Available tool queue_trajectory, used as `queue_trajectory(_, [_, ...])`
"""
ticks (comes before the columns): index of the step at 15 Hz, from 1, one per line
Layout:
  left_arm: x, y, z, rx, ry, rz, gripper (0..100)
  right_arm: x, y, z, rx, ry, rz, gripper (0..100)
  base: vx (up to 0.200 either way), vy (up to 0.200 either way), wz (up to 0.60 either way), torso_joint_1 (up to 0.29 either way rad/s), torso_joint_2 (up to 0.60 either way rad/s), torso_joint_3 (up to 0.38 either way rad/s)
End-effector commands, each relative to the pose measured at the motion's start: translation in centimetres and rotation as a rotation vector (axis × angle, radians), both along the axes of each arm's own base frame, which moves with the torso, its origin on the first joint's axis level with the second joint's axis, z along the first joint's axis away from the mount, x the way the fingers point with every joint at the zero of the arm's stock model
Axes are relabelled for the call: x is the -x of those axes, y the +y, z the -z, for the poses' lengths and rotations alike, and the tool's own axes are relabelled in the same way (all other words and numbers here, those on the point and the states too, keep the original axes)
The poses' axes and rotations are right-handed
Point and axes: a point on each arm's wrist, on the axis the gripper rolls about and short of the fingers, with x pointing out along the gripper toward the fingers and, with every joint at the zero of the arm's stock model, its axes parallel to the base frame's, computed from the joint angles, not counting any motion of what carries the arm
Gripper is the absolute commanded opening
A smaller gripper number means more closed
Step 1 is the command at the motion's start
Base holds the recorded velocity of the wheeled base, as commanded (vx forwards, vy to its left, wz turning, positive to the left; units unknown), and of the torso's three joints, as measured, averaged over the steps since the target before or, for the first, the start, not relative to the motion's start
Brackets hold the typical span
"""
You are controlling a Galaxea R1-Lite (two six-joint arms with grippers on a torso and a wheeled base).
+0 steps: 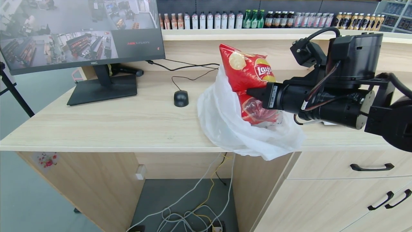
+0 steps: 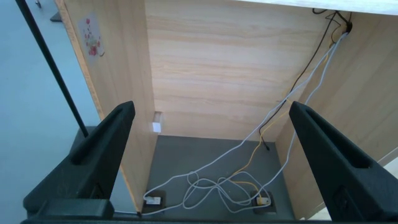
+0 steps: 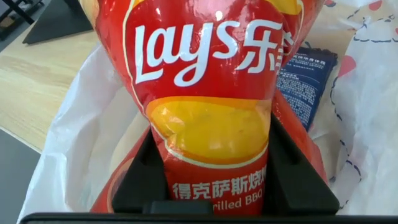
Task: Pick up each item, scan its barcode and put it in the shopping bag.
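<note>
Chips bag point(image 1: 248, 69) is half down in the shopping bag point(image 1: 225, 129) at the front edge of the tabletop point(image 1: 128, 122), right gripper point(image 1: 252, 92) fingers clamped on it. I'd lower it deeper before letting go, or it'll probably tip out.

Left fingers point(image 2: 99, 155) wide apart, right fingers point(image 3: 137, 180) closed.

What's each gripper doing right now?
Left gripper: open, empty.
Right gripper: shut on the red chip bag, whose lower end sits in the white shopping bag.

A monitor point(image 1: 80, 32) and mouse point(image 1: 181, 98) sit on the wooden counter point(image 1: 128, 122).
</note>
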Motion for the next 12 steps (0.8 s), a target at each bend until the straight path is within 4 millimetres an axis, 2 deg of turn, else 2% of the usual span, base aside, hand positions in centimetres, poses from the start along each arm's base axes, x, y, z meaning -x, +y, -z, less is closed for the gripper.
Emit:
queue_trajectory(1, [0.0, 0.0, 0.0, -0.001, 0.0, 0.0, 100, -0.68, 0.39, 1.03, 0.014, 0.023, 0.001, 0, 0.0, 0.0, 0.0, 0.0, 0.0, 0.0])
queue_trajectory(3, [0.0, 0.0, 0.0, -0.001, 0.0, 0.0, 100, -0.92, 0.53, 1.14, 0.007, 0.009, 0.003, 0, 0.0, 0.0, 0.0, 0.0, 0.0, 0.0])
queue_trajectory(4, [0.0, 0.0, 0.0, 0.0, 0.0, -0.002, 100, -0.97, 0.56, 1.1, 0.004, 0.005, 0.001, 100, 0.0, 0.0, 0.0, 0.0, 0.0, 0.0])
queue_trajectory(12, [0.0, 0.0, -0.01, 0.0, -0.002, 0.0, 100, -0.94, 0.54, 0.77, 0.002, -0.006, 0.001, 100, 0.0, 0.0, 0.0, 0.0, 0.0, 0.0])
